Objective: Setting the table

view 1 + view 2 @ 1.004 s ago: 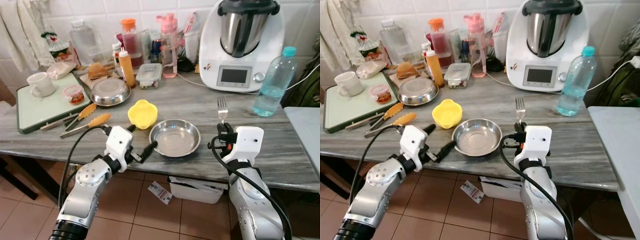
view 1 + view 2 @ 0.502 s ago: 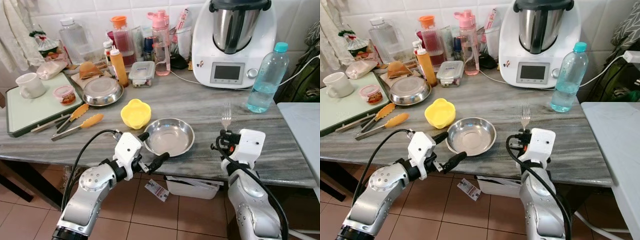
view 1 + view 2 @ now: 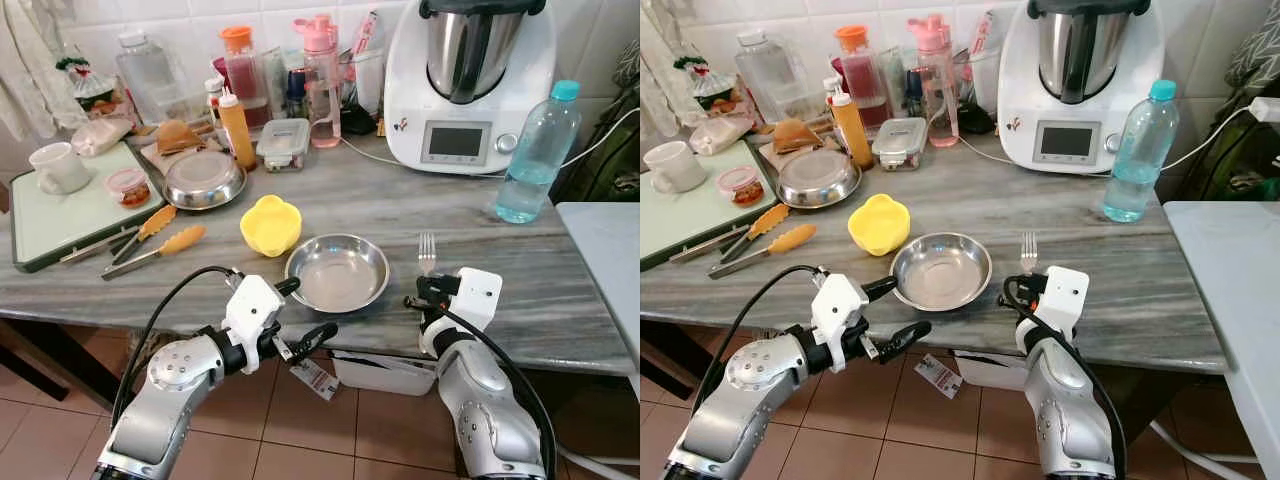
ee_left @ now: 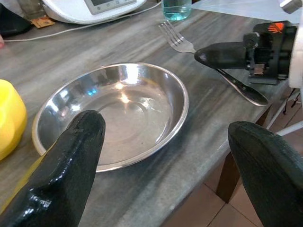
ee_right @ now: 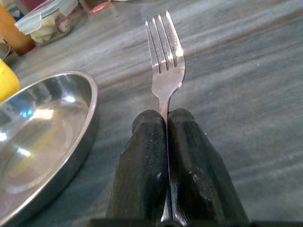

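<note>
Left eye view: a steel bowl (image 3: pixel 337 272) sits near the front edge of the grey table (image 3: pixel 560 300), with a yellow cup (image 3: pixel 270 224) just beside it on the far left. The right gripper (image 3: pixel 422 290) holds a fork (image 3: pixel 427 250) low over the table, to the right of the bowl, prongs pointing away from the robot. The left gripper (image 3: pixel 300 315) hangs off the table's front edge, near the bowl, holding nothing.

Right eye view: same layout. The fork (image 3: pixel 1028 250) lies close beside the bowl (image 3: pixel 940 270) but apart from it. Whether it already touches the table cannot be told here.

Left wrist view: the left gripper's fingers (image 4: pixel 71 161) are spread wide, the bowl (image 4: pixel 113 113) lying between and beyond them. The right gripper (image 4: pixel 222 54) grips the fork (image 4: pixel 177 40) by its handle; the handle's end appears to rest at the table edge.

Right wrist view: the right gripper's fingers (image 5: pixel 144 161) are pressed tight on the fork's (image 5: pixel 165 61) handle, the prongs just above the table, bowl rim (image 5: pixel 90 109) alongside.

Judgement: the step in hand is laying the fork to the right of the bowl. The next move calls for lowering it flat, parting the fingers, and drawing back without dragging the fork or nudging the bowl.
</note>
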You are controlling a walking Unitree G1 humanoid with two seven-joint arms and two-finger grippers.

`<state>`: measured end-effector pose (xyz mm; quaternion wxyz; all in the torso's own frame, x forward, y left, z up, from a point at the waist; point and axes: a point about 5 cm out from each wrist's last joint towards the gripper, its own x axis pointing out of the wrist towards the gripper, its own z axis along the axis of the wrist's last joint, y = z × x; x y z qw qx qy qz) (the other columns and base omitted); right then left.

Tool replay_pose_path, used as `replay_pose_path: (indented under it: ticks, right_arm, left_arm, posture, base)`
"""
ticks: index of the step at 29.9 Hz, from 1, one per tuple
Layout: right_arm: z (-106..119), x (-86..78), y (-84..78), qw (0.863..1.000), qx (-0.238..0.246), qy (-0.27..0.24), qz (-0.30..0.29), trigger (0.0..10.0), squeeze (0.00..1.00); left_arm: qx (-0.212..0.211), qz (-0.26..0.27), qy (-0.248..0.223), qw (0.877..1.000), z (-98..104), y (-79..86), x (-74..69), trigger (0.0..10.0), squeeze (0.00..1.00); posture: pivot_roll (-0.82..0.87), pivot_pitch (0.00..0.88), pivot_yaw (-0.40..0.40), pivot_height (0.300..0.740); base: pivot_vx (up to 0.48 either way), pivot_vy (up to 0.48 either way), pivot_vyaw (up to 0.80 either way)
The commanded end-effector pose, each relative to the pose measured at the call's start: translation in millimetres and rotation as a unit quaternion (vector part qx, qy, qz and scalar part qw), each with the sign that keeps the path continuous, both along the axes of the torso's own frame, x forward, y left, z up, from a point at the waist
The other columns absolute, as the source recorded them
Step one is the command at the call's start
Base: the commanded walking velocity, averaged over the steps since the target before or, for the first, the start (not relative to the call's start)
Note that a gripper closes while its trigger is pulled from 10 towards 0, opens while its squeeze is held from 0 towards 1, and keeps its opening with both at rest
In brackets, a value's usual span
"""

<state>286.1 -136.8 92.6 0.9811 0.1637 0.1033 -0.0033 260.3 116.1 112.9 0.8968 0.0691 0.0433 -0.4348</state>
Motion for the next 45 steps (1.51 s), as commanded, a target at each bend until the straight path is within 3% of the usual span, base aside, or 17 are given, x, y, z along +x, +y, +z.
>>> replay_pose_path:
  ticks: [1,7,22,34,35,36,37,38,45]
  right_arm:
    - [-1,1.5,16.8,0.999,0.038,0.007,0.012,10.0,0.0]
    - [-6,2.2,21.2,0.998,0.05,0.016,0.017,10.0,0.0]
    - [-14,4.4,34.5,0.988,0.139,0.058,0.022,10.0,0.0]
    - [-9,1.6,23.0,0.988,0.128,0.087,-0.001,10.0,0.0]
    - [-15,-1.0,18.8,0.987,0.121,0.106,-0.009,10.0,0.04]
    - [-18,-2.4,16.7,0.986,0.119,0.115,-0.013,10.0,0.33]
    - [-20,-3.3,15.3,0.986,0.117,0.12,-0.015,10.0,0.33]
    - [-21,-3.8,13.1,0.986,0.116,0.121,-0.019,10.0,1.0]
    - [-19,-4.2,5.0,0.985,0.114,0.125,-0.031,10.0,1.0]
  left_arm:
    - [0.005,-0.004,-0.003,1.0,3,2.3,-1.5,10.0,0.0]
    - [0.006,-0.003,-0.003,1.0,3,1.7,-1.2,10.0,0.0]
    - [0.007,-0.008,-0.005,1.0,6,-0.8,-0.4,10.0,0.0]
    - [0.009,-0.009,-0.003,1.0,6,-3.1,0.6,10.0,0.0]
    - [0.01,-0.01,-0.002,1.0,5,-4.3,1.1,10.0,0.0]
    - [0.011,-0.01,-0.002,1.0,5,-4.9,1.3,10.0,0.0]
    - [0.011,-0.011,-0.002,1.0,5,-5.2,1.5,10.0,0.0]
    - [0.012,-0.011,-0.001,1.0,5,-5.4,1.8,10.0,0.0]
    - [0.015,-0.013,0.003,1.0,4,-6.4,2.3,10.0,0.0]
  posture:
    - [-0.09,0.04,0.111,0.74]
    - [-0.09,0.041,0.116,0.74]
    - [-0.08,0.042,0.122,0.74]
    - [-0.09,0.039,0.119,0.74]
    - [-0.09,0.036,0.118,0.74]
    - [-0.1,0.035,0.119,0.74]
    - [-0.1,0.035,0.119,0.74]
    - [-0.1,0.034,0.119,0.74]
    - [-0.1,0.03,0.119,0.74]
  base:
    - [0.0,0.0,0.0]
    - [0.0,0.0,0.0]
    - [0.0,0.0,0.0]
    - [0.0,0.0,0.0]
    - [0.0,0.0,0.0]
    - [0.0,0.0,0.0]
    - [0.0,0.0,0.0]
    - [0.0,0.0,0.0]
    - [0.0,0.0,0.0]
